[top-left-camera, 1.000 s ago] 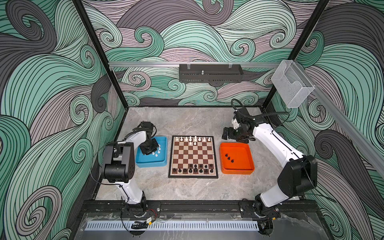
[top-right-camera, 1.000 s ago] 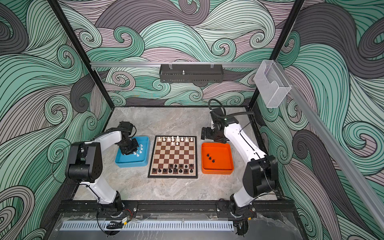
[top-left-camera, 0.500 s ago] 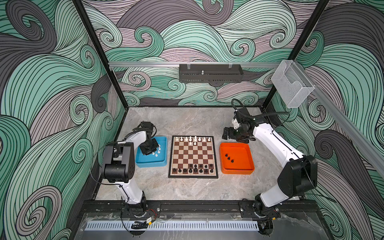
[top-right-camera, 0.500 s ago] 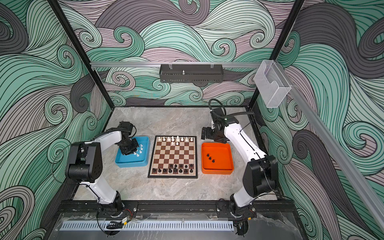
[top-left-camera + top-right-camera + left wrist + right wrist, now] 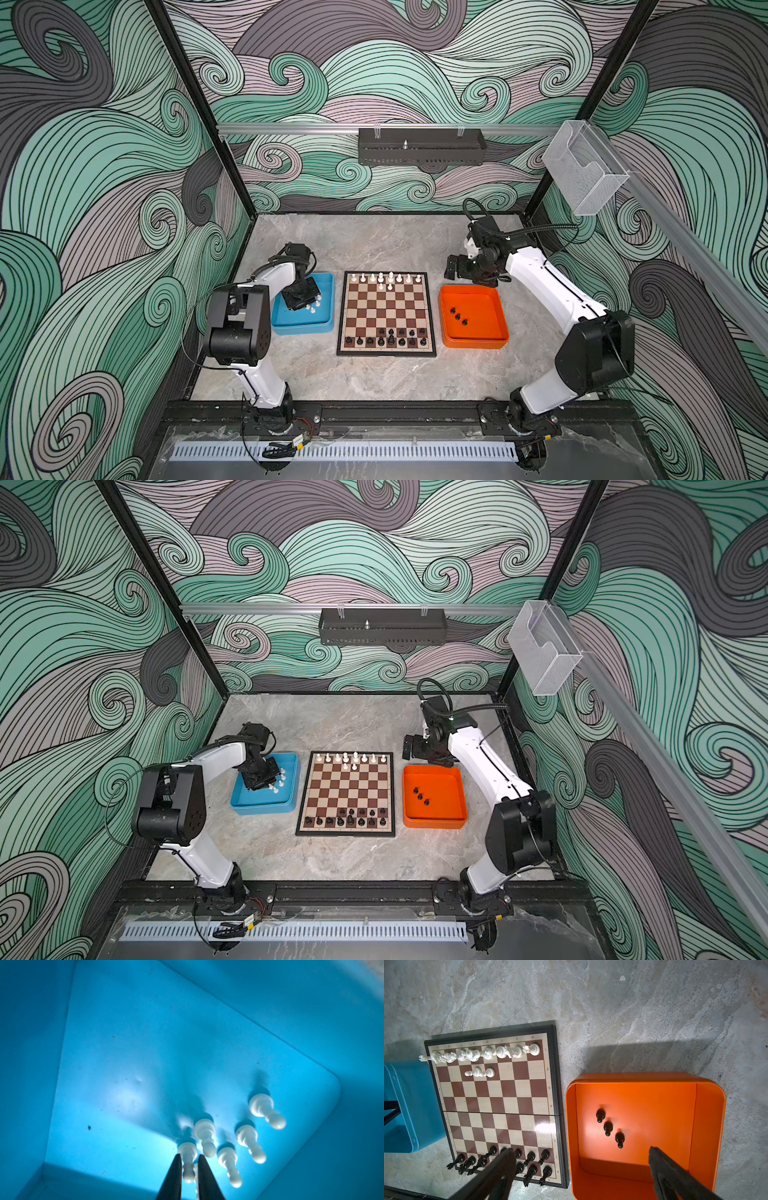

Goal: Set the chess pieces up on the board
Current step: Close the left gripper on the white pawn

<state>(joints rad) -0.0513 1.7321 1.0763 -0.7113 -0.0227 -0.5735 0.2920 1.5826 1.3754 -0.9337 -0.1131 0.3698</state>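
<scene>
grey marbled tabletop, walled in by swirling green wave patterns, carries the board in the middle, with a blue tray just beside it on the left and an orange tray just beside it on the right. white chess pieces fill the board's far row, and two white pawns stand side by side on the next row. black chess pieces fill the near row, with several more on the row ahead of it. three black pawns stand in a slanted line on the orange tray's floor. the left gripper is down inside the blue tray, its dark fingers closing around an upright white pawn, with other white pawns standing just beside it. the right gripper hangs over the table just past the orange tray's far edge, jaws spread wide and holding nothing
</scene>
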